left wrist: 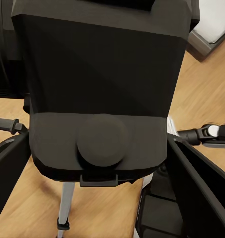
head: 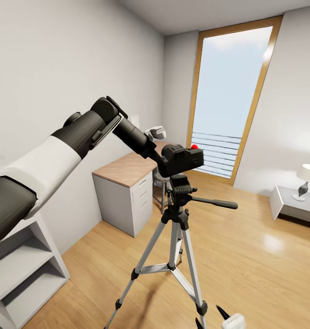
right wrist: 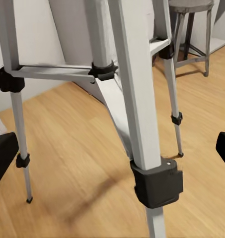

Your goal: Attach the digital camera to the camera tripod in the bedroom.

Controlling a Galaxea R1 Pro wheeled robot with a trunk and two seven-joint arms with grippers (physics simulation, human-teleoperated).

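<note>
The digital camera (head: 181, 160) sits right over the black head of the camera tripod (head: 176, 237), its red button on top, its underside just at the head's mounting plate; whether the two actually touch I can't make out from here. The left gripper (head: 166, 161) has it from the desk side, and in the left wrist view the camera body (left wrist: 105, 94) fills the space between the two dark fingers (left wrist: 199, 183), which press in on either flank, so the pincer is clamped on the camera. The tripod's pan handle sticks out toward the window side, and its three silver legs spread down onto the wood plank floor (head: 260, 256).

The right gripper (head: 228, 320) hangs low near the tripod's feet. In the right wrist view its two dark fingertips (right wrist: 3, 156) stand wide apart at the picture's edges, with one tripod leg (right wrist: 137, 99) and its black joint collar between and beyond them, not touched.

Behind the tripod stands a wood-topped desk (head: 127, 171) against the wall, with a grey metal stool (right wrist: 191, 29) beside it. A white shelf (head: 22, 269) is nearer, and a tall wood-framed window (head: 228, 100) closes the far end. A lamp (head: 307, 180) rests on a low white unit.
</note>
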